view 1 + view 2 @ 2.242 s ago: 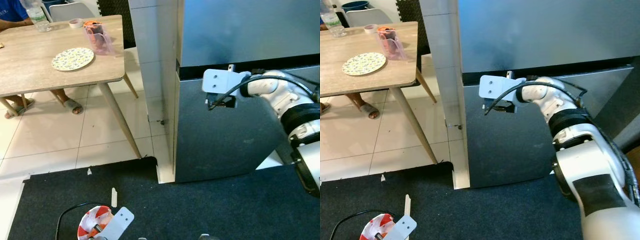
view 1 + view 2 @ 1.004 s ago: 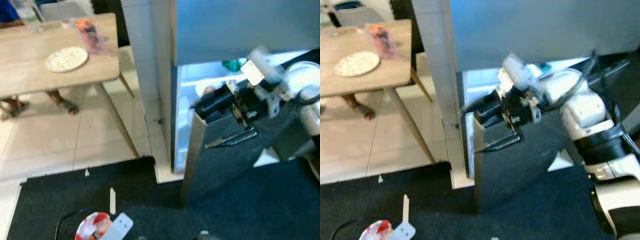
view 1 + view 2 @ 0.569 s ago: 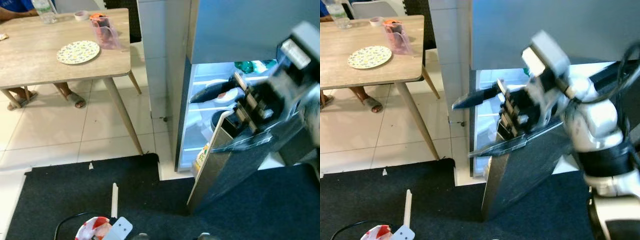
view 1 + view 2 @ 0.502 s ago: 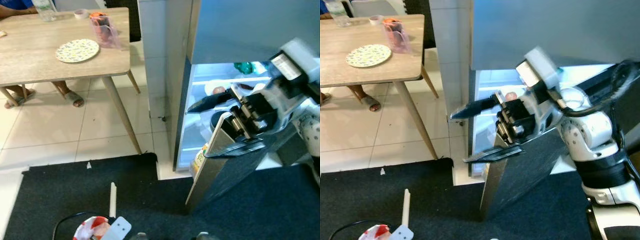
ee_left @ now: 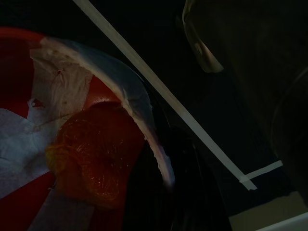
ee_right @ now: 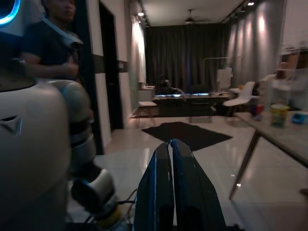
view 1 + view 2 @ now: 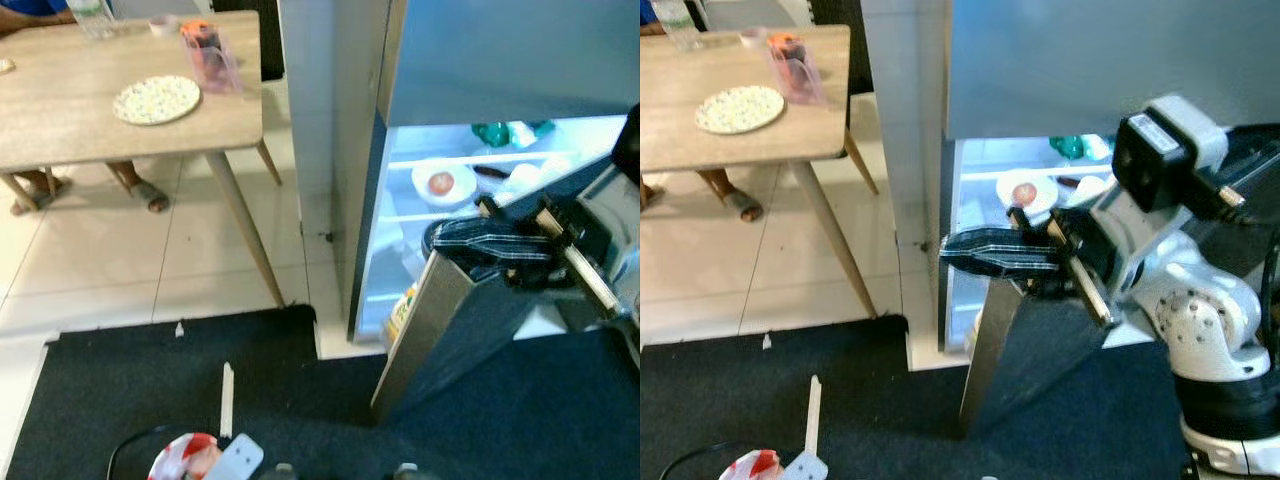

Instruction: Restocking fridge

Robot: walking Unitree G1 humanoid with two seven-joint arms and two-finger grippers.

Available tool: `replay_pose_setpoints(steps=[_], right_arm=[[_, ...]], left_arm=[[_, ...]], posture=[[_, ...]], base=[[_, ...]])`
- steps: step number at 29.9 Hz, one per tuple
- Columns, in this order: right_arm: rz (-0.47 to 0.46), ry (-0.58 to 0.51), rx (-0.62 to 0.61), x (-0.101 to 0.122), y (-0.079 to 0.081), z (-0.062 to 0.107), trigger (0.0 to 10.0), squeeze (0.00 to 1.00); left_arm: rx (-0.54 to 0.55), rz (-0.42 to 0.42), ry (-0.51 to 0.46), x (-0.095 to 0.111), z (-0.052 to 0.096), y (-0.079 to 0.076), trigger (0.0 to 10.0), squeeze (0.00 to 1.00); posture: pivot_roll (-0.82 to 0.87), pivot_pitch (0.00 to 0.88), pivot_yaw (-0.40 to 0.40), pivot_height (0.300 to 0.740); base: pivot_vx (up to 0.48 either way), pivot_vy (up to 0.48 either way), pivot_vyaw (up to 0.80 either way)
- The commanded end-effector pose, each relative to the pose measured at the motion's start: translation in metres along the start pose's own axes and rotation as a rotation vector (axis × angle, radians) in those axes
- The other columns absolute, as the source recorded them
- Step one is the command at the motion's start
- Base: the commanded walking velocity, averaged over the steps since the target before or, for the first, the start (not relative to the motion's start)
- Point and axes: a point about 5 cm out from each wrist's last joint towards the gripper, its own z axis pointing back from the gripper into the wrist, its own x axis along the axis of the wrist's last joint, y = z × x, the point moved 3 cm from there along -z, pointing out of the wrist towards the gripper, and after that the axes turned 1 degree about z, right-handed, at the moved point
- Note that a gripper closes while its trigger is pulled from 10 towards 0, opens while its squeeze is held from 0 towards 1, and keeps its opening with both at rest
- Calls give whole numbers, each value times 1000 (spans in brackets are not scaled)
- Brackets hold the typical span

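Table (image 7: 60,140): we noted a plate (image 7: 156,99) and a pink jug (image 7: 208,57) on it, well apart from the fridge.
Left gripper (image 5: 163,192): hung low over the dark mat, gripping the rim of a red-and-white bowl (image 7: 188,458) with something orange inside.
Fridge (image 7: 500,60): lower door (image 7: 450,330) stood partly open, shelves lit, a bowl (image 7: 442,183) inside.
Right gripper (image 7: 990,252): fingers pressed together, holding nothing, at the door's top edge.
Risk: we judged the door could swing shut unheld, or the arm could knock the shelf goods.
Stock: the bowl was already held in the left gripper.
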Motion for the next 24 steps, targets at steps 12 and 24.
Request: replay_pose_setpoints(steps=[12,24], right_arm=[[-465,333,-236,-142,37,46,0,0],[-811,574,-791,-249,81,153,10000,0]], left_arm=[[-34,-8,-10,3,-2,-13,10000,0],[-14,-10,-2,1,-1,-4,10000,0]], posture=[[-43,89,-13,740],[-41,83,-9,740]], base=[[0,0,0],[0,0,0]])
